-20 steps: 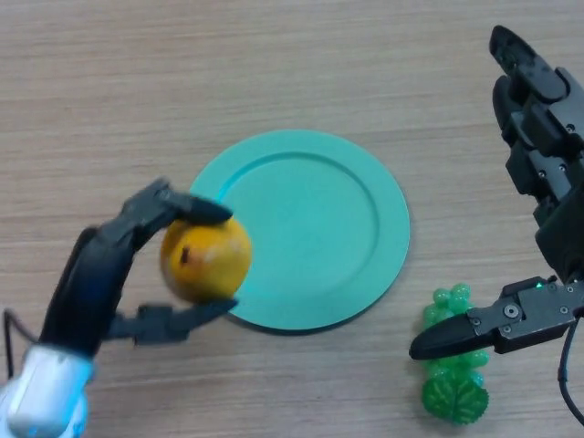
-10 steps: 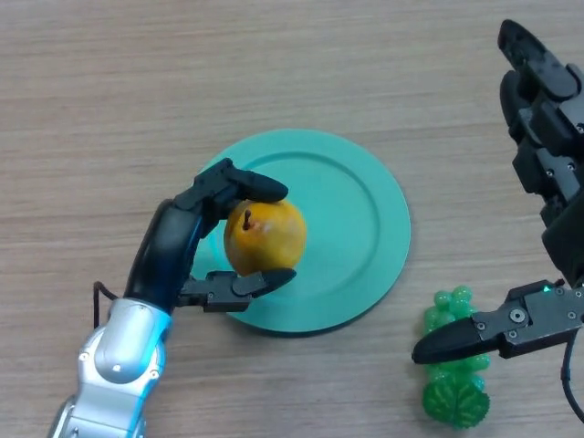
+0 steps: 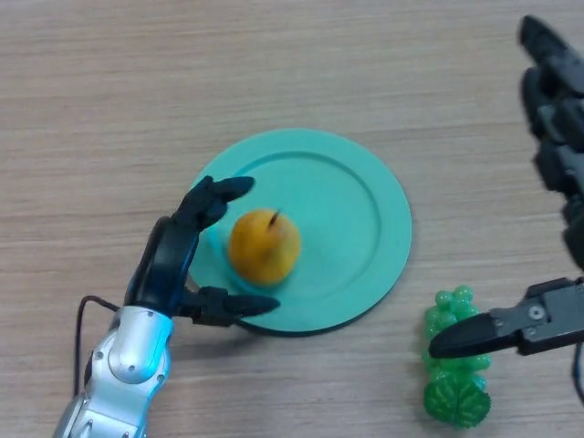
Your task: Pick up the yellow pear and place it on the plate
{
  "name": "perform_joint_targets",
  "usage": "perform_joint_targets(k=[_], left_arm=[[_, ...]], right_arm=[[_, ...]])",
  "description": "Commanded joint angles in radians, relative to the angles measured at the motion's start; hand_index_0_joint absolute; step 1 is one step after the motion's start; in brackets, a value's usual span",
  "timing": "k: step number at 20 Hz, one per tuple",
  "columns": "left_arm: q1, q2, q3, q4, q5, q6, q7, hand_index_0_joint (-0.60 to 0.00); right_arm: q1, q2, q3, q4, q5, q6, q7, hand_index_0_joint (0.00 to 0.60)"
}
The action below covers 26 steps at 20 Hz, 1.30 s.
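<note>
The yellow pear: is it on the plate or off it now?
On. The yellow pear rests inside the plate; the left hand is open beside it.

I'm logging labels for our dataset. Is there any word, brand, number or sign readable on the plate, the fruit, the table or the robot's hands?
None: no text, number or sign shows anywhere.
The plate is plain green.
The pear and the green grapes bear no sticker.
The table shows only wood grain.
The left hand and right hand carry no readable marking.
</note>
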State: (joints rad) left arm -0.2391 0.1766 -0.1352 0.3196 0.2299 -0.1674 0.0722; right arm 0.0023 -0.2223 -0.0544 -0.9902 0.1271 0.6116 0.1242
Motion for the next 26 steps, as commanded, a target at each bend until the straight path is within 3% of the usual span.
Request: perform_joint_targets(k=[1, 8, 13, 16, 18, 20, 23, 26], left_arm=[[-0.029, 0.013, 0.031, -0.138, -0.002, -0.037, 0.017, 0.000], [0.071, 0.029, 0.110, -0.692, -0.084, 0.216, -0.169, 0.000], [0.164, 0.087, 0.252, -1.027, -0.296, 0.399, -0.289, 0.000], [0.189, 0.112, 0.357, -1.080, -0.428, 0.429, -0.303, 0.000], [0.241, 0.113, 0.397, -1.049, -0.447, 0.371, -0.347, 0.000], [0.290, 0.092, 0.429, -1.020, -0.458, 0.292, -0.365, 0.000], [0.294, 0.112, 0.488, -1.083, -0.519, 0.421, -0.389, 0.000], [0.285, 0.106, 0.480, -1.092, -0.518, 0.451, -0.392, 0.000]], right_arm=[[-0.028, -0.021, -0.032, -0.047, -0.012, -0.104, 0.005, 0.000], [-0.036, -0.020, -0.017, -0.031, 0.004, -0.100, 0.002, 0.000], [-0.051, -0.023, 0.004, 0.008, -0.032, -0.136, 0.002, 0.000], [-0.048, -0.015, 0.018, 0.028, -0.061, -0.171, 0.003, 0.000], [-0.051, -0.014, 0.020, 0.037, -0.069, -0.183, 0.007, 0.000], [-0.050, -0.011, 0.030, 0.052, -0.074, -0.193, 0.006, 0.000], [-0.035, -0.009, 0.044, 0.068, -0.074, -0.201, 0.025, 0.000], [-0.035, -0.009, 0.036, 0.064, -0.064, -0.189, 0.032, 0.000]])
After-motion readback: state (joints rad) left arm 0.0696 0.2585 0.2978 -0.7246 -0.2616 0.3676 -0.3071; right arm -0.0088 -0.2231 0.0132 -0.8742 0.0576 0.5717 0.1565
